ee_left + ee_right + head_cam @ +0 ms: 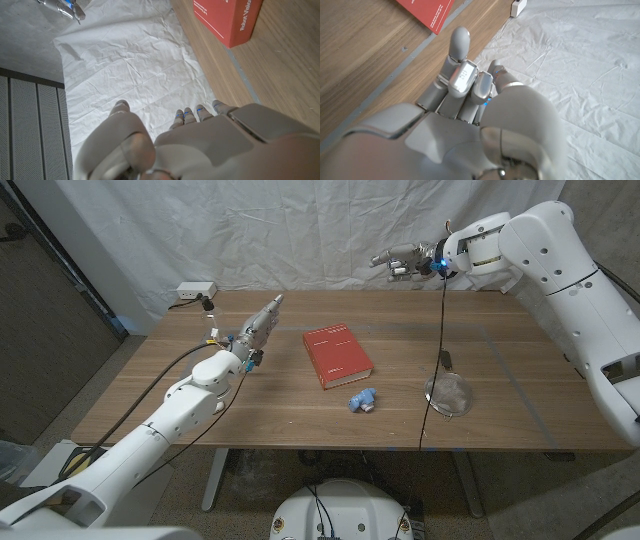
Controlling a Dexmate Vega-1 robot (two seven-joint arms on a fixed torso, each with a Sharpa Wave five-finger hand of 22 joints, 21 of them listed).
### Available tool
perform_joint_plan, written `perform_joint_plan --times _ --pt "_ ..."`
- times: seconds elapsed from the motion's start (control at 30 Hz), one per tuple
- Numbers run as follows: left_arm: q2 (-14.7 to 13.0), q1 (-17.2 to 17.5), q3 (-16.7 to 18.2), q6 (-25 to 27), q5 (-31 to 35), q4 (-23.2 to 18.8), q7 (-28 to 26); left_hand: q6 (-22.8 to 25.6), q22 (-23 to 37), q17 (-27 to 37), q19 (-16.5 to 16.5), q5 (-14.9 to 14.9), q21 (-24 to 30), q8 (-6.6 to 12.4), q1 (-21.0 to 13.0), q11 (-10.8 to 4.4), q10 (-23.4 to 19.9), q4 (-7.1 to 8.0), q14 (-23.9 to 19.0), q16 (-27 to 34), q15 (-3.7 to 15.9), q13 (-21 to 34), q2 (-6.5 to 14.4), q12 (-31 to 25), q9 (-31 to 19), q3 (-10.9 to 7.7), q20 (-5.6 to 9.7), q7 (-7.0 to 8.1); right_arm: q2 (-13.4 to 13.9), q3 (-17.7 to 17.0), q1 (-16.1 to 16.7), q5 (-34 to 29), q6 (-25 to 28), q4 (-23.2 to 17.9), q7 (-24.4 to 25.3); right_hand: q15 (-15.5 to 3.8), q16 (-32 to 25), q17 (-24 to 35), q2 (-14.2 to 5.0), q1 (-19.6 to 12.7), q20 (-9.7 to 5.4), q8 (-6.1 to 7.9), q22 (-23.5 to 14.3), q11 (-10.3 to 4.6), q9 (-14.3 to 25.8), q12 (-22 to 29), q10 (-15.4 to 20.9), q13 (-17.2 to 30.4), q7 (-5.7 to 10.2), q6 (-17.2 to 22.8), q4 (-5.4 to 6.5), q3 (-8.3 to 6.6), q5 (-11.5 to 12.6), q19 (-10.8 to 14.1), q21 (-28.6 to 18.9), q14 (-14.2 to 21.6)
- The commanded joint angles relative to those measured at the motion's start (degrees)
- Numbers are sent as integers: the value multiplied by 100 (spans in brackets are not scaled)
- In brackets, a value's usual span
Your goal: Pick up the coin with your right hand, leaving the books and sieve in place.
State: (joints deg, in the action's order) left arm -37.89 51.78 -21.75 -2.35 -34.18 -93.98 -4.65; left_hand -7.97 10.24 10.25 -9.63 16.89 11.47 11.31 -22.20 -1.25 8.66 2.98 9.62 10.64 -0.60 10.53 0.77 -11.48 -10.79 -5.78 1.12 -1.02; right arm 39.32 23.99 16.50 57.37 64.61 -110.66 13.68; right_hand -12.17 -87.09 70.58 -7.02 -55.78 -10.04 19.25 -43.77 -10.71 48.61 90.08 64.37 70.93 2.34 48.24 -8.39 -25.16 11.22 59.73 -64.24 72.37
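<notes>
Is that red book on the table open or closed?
Closed. The red book lies flat on the wooden table, front cover up, with no pages spread. In the left wrist view its cover and spine form one shut block.

Mid-table, the red book (337,356) lies flat with its cover up, white lettering at its far end, its edges turned a little off square to the table's edges. In my left wrist view a corner of it (225,20) shows white print down the spine side; my right wrist view catches another corner (426,12). The sieve (450,394), a round bowl of fine wire mesh, rests on the wood well to the book's right, nearer the front edge, its dark handle pointing toward the far side. My right hand (400,260) hangs above the table's far edge, well apart from both, fingers close together.
</notes>
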Motion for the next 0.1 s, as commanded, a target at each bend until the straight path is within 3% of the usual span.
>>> perform_joint_plan --times 0.03,0.1 --pt "-79 92 36 38 33 -153 -90 -46 33 21 -139 -1 27 4 -55 -16 0 -21 8 11 9 18 10 -13 -9 1 -8 -3 51 93 6 55 -101 16 -19 -11 -10 -1 -87 -60 -262 -2 -11 -35 0 22 37 32 -16 588 -48 -108 36 53 -51 62" --pt "-86 120 51 5 25 -177 -82 -47 32 21 -140 -3 27 4 -58 -17 -1 -22 7 11 14 18 11 -13 -10 1 -4 -3 59 112 5 57 -107 14 -32 -11 -10 -1 -87 -61 -263 -6 2 -35 6 22 41 32 -19 585 -50 -114 38 53 -50 66"
